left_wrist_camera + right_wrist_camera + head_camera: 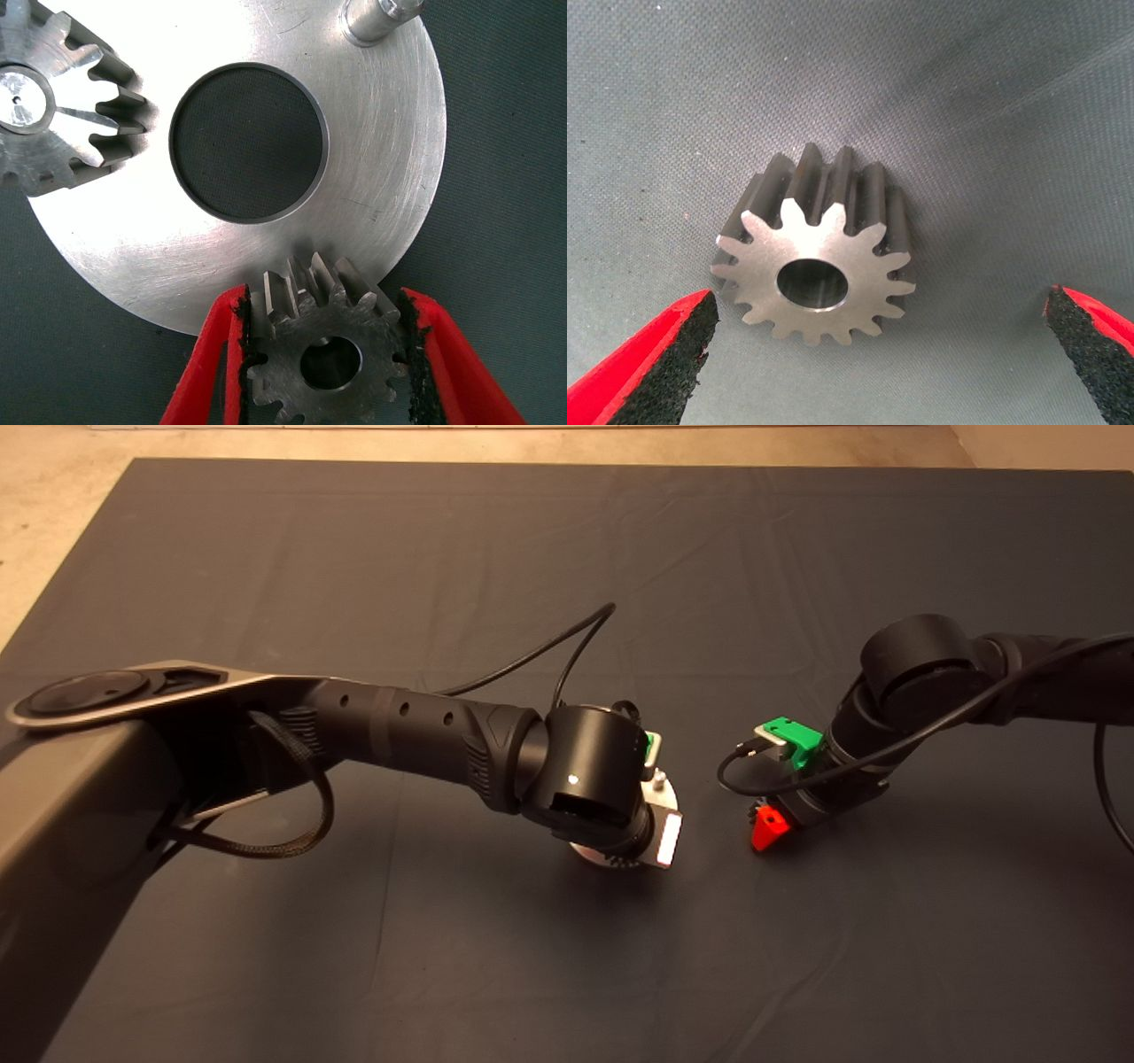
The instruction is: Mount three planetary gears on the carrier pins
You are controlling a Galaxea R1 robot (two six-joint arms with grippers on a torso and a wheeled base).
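We see the left gripper clamping a planetary gear at the carrier plate's rim; another gear sits seated. The right gripper is spread wide, straddling a third gear on the mat.

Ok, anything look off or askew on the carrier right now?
Nothing stands out. One gear sits on its pin, one pin is bare, the left gripper holds a second gear at the carrier plate edge, and a third lies flat.

Round silver metal plate: brushed, faintly scratched. Small toothed steel gear: shiny face, dull flanks. Dark mat: matt, apparently woven cloth. Black finger pads: rough foam.
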